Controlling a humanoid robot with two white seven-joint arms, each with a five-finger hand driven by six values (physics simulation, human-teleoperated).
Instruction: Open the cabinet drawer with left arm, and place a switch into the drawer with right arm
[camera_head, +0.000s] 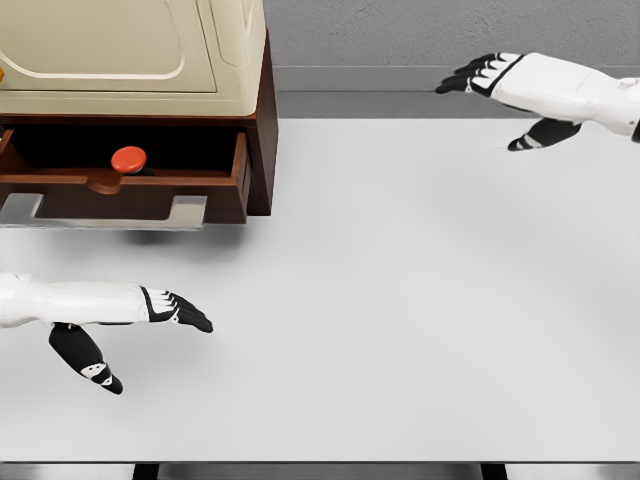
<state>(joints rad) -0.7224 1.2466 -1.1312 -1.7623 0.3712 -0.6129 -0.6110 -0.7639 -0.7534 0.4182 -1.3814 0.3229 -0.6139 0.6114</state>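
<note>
Dark wood cabinet drawer (120, 185) pulled out at table's far left. Inside sits the switch (128, 158): round red-orange cap, apparently on a dark base, near the front wall, about mid-width.

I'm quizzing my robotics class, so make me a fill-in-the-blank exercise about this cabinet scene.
1. The dark wooden drawer under the cream cabinet is pulled ____.
2. The round switch inside the drawer is coloured ____.
3. Both white hands, left hand and right hand, hold ____.

Missing words: open; red; nothing
</note>
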